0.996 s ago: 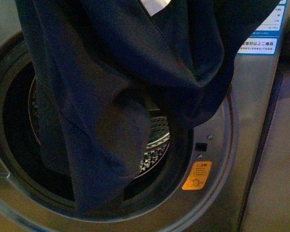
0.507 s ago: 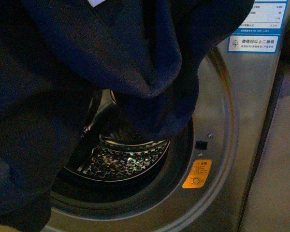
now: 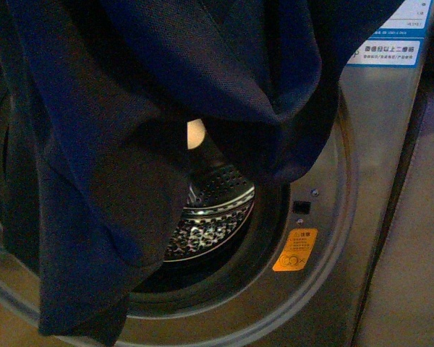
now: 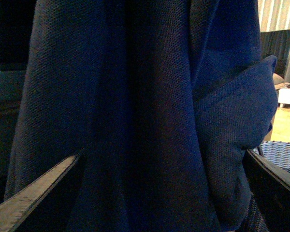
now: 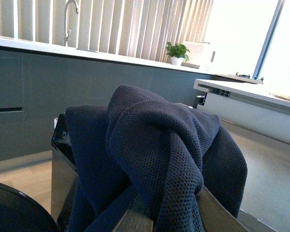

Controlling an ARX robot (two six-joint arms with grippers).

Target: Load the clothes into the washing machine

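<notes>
The dark navy clothes (image 3: 152, 108) hang in front of the washing machine (image 3: 376, 181) and cover the top and left of its round porthole; the lowest fold reaches below the rim at the lower left. The shiny perforated drum (image 3: 213, 217) shows behind the fabric. My right gripper (image 5: 166, 212) is shut on the clothes (image 5: 159, 145), which bunch over its fingers. My left gripper (image 4: 164, 193) is open, its fingers (image 4: 43, 193) wide apart on either side of the hanging clothes (image 4: 135, 106). Neither gripper shows in the front view.
An orange warning sticker (image 3: 295, 250) sits right of the porthole and a blue-white label (image 3: 390, 43) at the top right. A woven basket (image 4: 282, 157) shows behind the fabric. A grey counter with a tap (image 5: 67, 19) and a potted plant (image 5: 176, 52) stand in the background.
The clothes have swung: half a second ago they filled the left of the view, now they hang more narrowly, with the porthole's left rim partly showing and a pale spot behind.
</notes>
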